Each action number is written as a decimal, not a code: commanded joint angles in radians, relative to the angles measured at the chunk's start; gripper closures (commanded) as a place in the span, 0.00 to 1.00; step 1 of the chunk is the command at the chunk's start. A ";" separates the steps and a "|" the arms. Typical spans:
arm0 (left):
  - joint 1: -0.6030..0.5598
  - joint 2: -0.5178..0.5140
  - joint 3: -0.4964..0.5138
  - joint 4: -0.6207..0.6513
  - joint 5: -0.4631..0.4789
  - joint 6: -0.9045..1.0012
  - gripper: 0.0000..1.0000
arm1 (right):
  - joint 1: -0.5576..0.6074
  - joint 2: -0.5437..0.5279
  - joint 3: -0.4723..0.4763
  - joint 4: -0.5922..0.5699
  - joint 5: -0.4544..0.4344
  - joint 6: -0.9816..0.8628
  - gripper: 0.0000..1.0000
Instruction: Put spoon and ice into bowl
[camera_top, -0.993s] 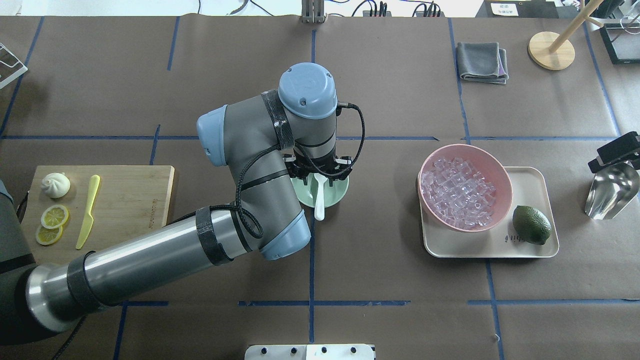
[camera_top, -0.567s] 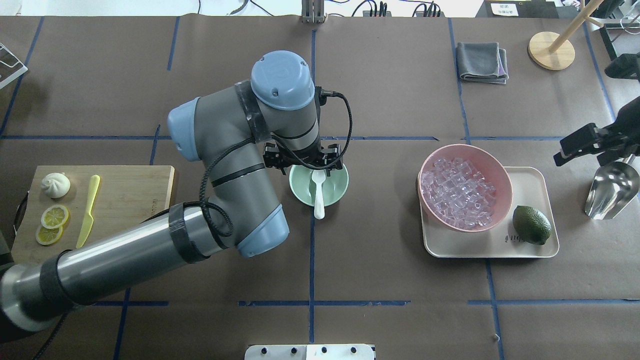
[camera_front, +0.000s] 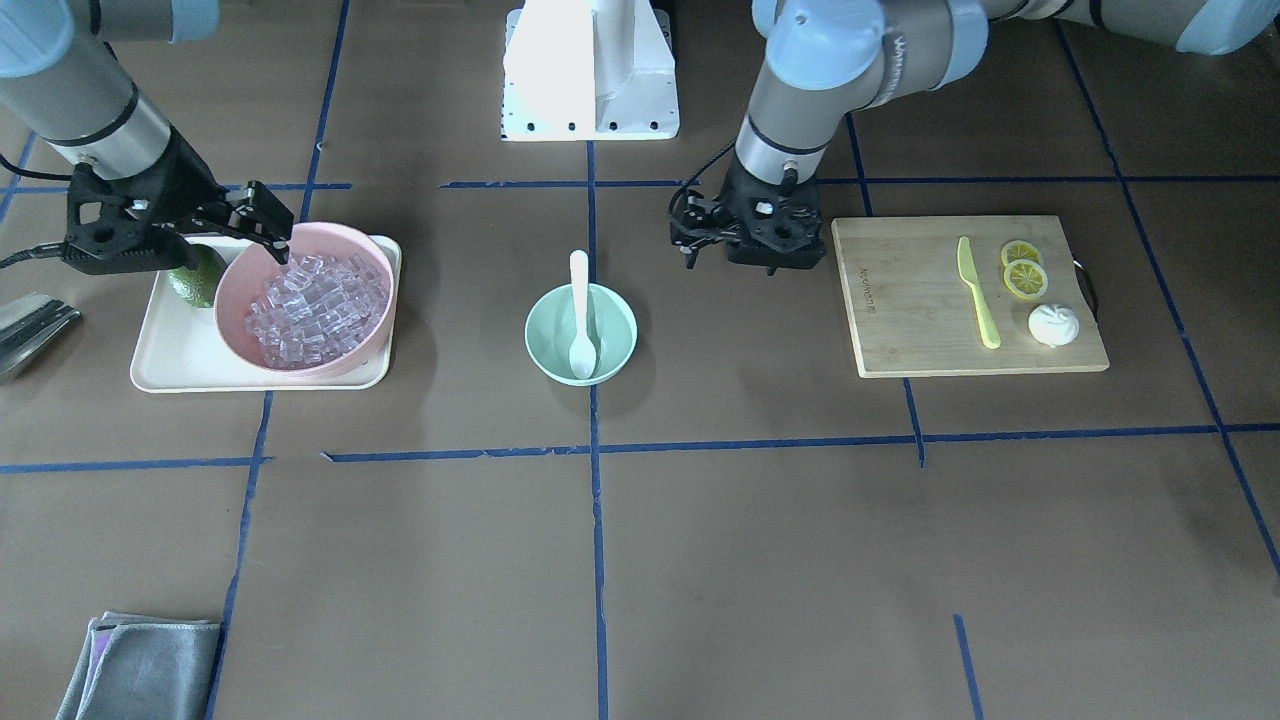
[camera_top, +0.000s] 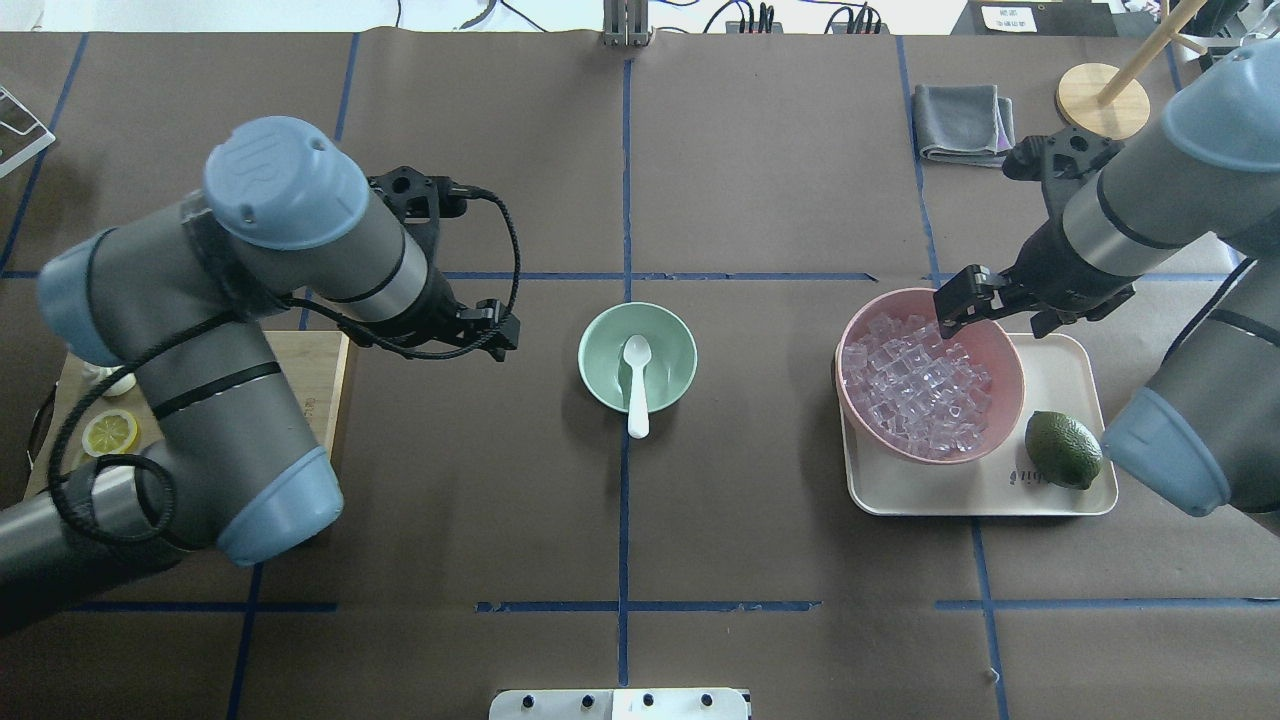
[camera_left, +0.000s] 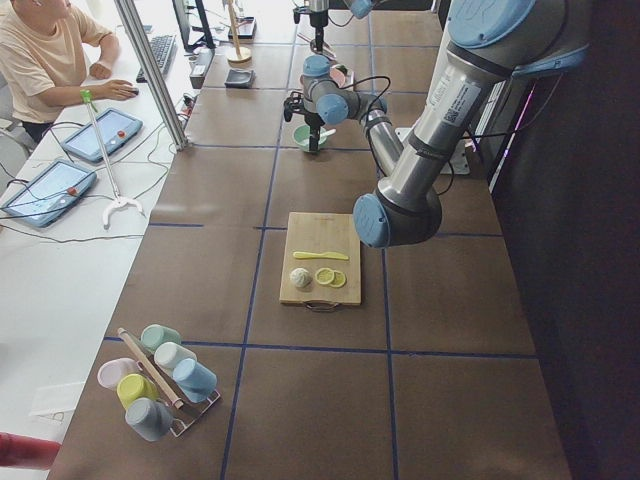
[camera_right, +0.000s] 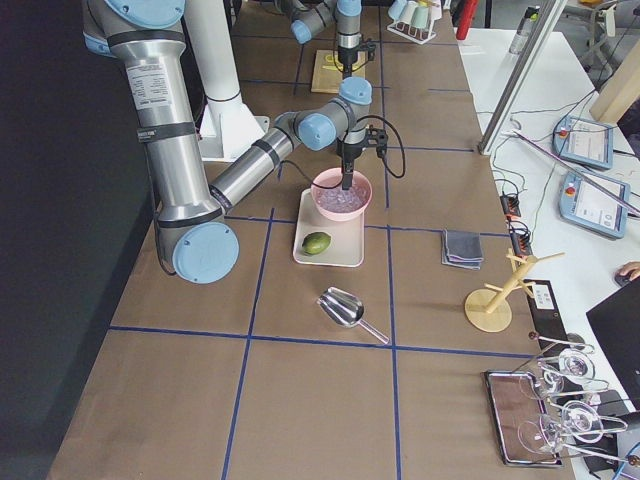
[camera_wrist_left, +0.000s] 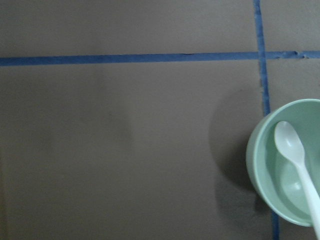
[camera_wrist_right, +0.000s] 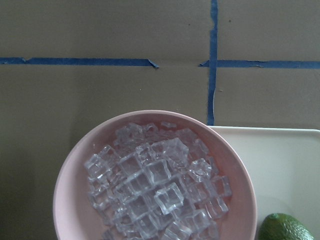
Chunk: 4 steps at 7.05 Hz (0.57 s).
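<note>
The white spoon (camera_top: 636, 385) lies in the mint-green bowl (camera_top: 600, 385) at the table's middle, scoop inside and handle end over the near rim; both also show in the front view, the spoon (camera_front: 580, 320) in the bowl (camera_front: 545, 350). My left gripper (camera_top: 490, 335) is open and empty, well to the left of the bowl. The ice (camera_top: 925, 390) fills a pink bowl (camera_top: 1010, 350). My right gripper (camera_top: 1000, 305) is open and empty, hovering above the pink bowl's far rim. The right wrist view looks down on the ice cubes (camera_wrist_right: 160, 190).
The pink bowl stands on a cream tray (camera_top: 1060, 495) with a lime (camera_top: 1062, 450). A metal scoop (camera_front: 25, 335) lies to the right of the tray. A cutting board (camera_front: 930, 300) holds a yellow-green knife (camera_front: 975, 290), lemon slices and a bun. A grey cloth (camera_top: 965, 122) lies far right.
My left arm has pulled back to the left, away from the green bowl, leaving the spoon in it. My right arm has swung in from the right edge over the pink bowl.
</note>
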 joint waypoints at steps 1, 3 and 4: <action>-0.114 0.176 -0.129 0.001 -0.107 0.121 0.01 | -0.035 0.042 -0.091 0.084 -0.027 0.061 0.01; -0.114 0.197 -0.140 0.001 -0.107 0.127 0.01 | -0.063 0.027 -0.173 0.221 -0.029 0.107 0.02; -0.114 0.195 -0.138 0.001 -0.107 0.127 0.01 | -0.076 0.022 -0.185 0.221 -0.036 0.106 0.02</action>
